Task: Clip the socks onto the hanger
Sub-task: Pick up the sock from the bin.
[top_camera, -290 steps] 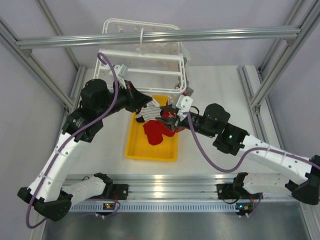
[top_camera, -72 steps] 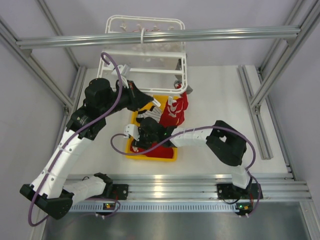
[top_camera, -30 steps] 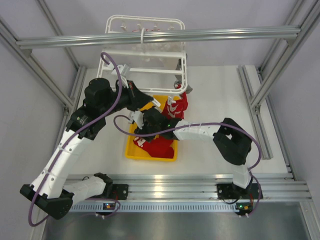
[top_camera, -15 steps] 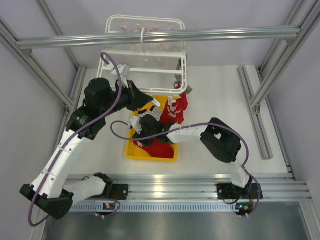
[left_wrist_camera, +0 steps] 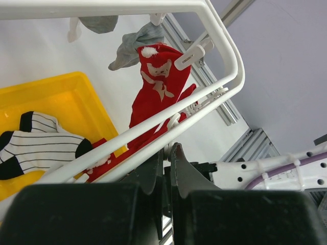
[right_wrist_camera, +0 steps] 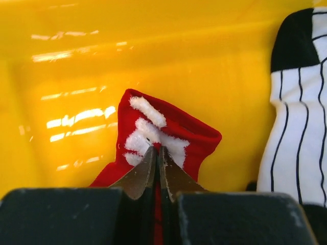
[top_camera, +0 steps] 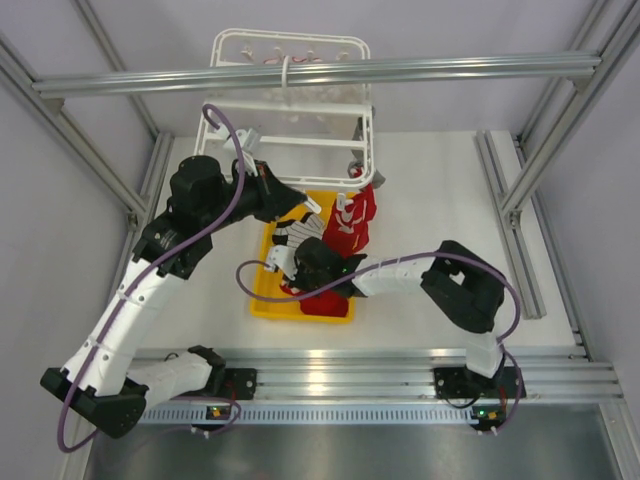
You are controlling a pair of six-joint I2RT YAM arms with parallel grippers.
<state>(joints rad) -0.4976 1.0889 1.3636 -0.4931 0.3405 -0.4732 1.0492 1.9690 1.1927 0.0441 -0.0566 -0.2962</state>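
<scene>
While the right end effector (right_wrist_camera: 157,149) is down inside the yellow tray (right_wrist_camera: 153,61), its two fingers are pressed together on a fold of a red sock (right_wrist_camera: 191,139) with white markings, and red fabric is pinched between the tips. That sock lies crumpled on the tray floor, toward the near end in the overhead view. Striped sock (right_wrist_camera: 294,127), white with thin black lines and a black end, lies just beside it in the same tray, toward the far end, clear of the fingers.

Left end effector (left_wrist_camera: 168,151) is closed too, with its tips right up against the near double rail of the white hanger (left_wrist_camera: 225,58). Cannot tell whether it pinches the rail or only rests there.

Hanger is at the far side of the worktop (top_camera: 440,200), behind the tray, with its near right corner close above the tray's far end. Second red sock (left_wrist_camera: 156,97) hangs from that corner, held at its top by a white clip (left_wrist_camera: 190,56). Its lower end dangles next to the tray's far right corner.

Left arm reaches in from the left and right arm bends in low from the right, so both wrists are close together over the tray.
</scene>
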